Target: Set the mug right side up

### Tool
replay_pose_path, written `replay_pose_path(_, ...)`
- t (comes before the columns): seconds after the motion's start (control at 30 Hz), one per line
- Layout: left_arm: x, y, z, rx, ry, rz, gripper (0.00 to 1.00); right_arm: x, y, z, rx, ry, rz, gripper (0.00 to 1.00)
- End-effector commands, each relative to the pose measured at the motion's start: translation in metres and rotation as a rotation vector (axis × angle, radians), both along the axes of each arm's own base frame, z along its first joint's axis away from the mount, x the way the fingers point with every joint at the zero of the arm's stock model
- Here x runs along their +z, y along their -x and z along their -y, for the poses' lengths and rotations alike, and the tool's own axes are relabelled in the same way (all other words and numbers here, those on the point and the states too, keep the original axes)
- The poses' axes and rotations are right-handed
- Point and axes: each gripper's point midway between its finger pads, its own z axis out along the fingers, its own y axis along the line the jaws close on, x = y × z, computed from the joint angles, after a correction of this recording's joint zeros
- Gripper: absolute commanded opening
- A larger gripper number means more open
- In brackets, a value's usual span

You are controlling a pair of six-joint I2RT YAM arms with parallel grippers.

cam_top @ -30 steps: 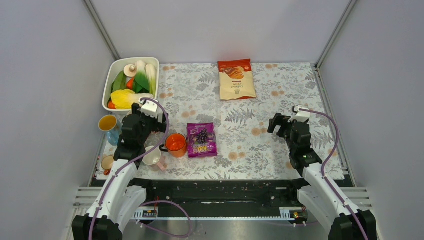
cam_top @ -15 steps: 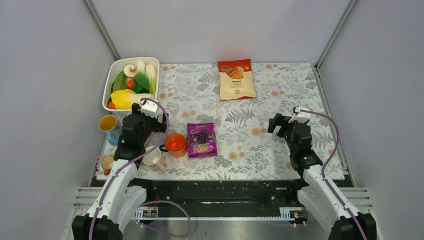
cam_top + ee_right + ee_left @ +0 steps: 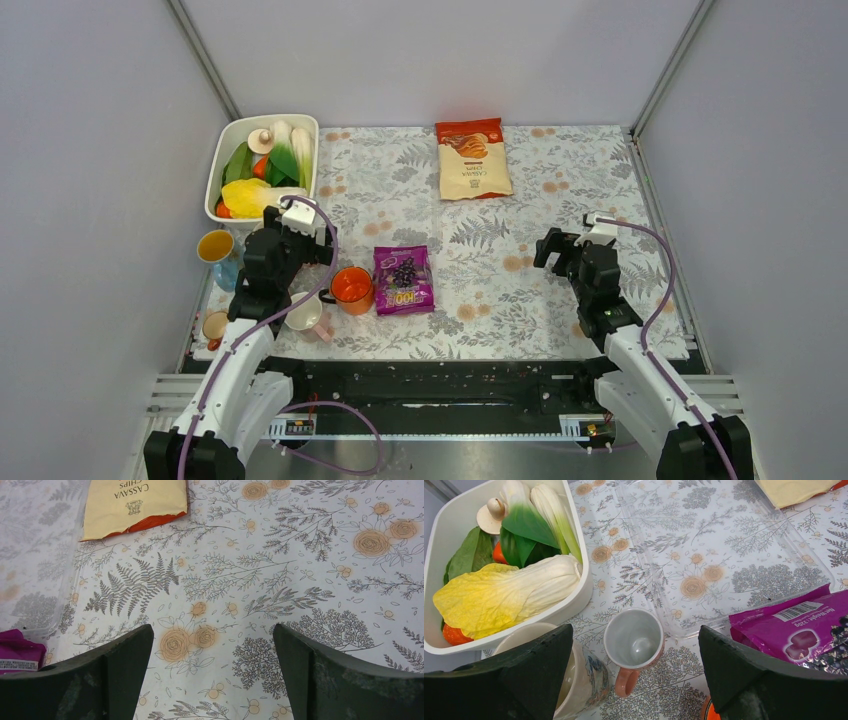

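Directly beneath the left hand (image 3: 635,632), between its two fingers in the wrist view, the mug (image 3: 634,640) stands on the bench (image 3: 611,570) mouth up: pale grey inside, salmon handle pointing back toward the wrist. Left hand open, fingers spread wide, a strip of cloth visible on either side of the mug; nothing gripped. Height of the hand above the rim: cannot tell. Ahead of the hand and to its left, white tub (image 3: 579,600) of vegetables; close by the left-side finger and partly hidden by it, a patterned cup (image 3: 586,677). Ahead and right, clear tray (image 3: 724,545); by the right-side finger, purple packet (image 3: 794,625); orange cup (image 3: 352,287) just beside that packet, at the hand's near right. Top view: left arm reaches up from its base along the bench's left side, wrist bent so the hand faces down and forward. Right hand (image 3: 212,635) open too, fingers well apart, empty, tilted down over bare floral cloth; chips bag (image 3: 135,502) lies ahead of it to the left. Right arm folded, hand turned toward the bench's middle, well apart from the mug.
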Motion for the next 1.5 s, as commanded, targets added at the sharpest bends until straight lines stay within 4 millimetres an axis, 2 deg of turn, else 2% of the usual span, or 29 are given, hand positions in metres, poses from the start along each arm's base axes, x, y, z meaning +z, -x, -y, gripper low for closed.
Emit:
replay_pose_path(0.0,0.026,-0.006,-0.002,0.020,0.017,0.090,0.99,0.019,-0.005,-0.003,0.007,-0.019,0.055,0.99)
replay_pose_path(0.43,0.026,-0.006,-0.002,0.020,0.017,0.090,0.99,0.023,-0.007,-0.005,0.012,-0.039,0.068,1.00)
replay_pose_path(0.57,0.026,-0.006,-0.002,0.020,0.017,0.090,0.99,0.030,-0.012,-0.001,-0.042,-0.088,0.076,1.00)
replay_pose_path(0.83,0.026,-0.006,-0.002,0.020,0.017,0.090,0.99,0.023,-0.016,-0.003,-0.040,-0.083,0.016,0.99)
replay_pose_path(1.03,0.026,-0.006,-0.002,0.020,0.017,0.090,0.99,0.023,-0.014,-0.010,0.010,-0.075,0.019,0.99)
replay_pose_path(1.47,0.026,-0.006,-0.002,0.020,0.017,0.090,0.99,0.024,-0.013,-0.013,0.027,-0.078,0.029,0.99)
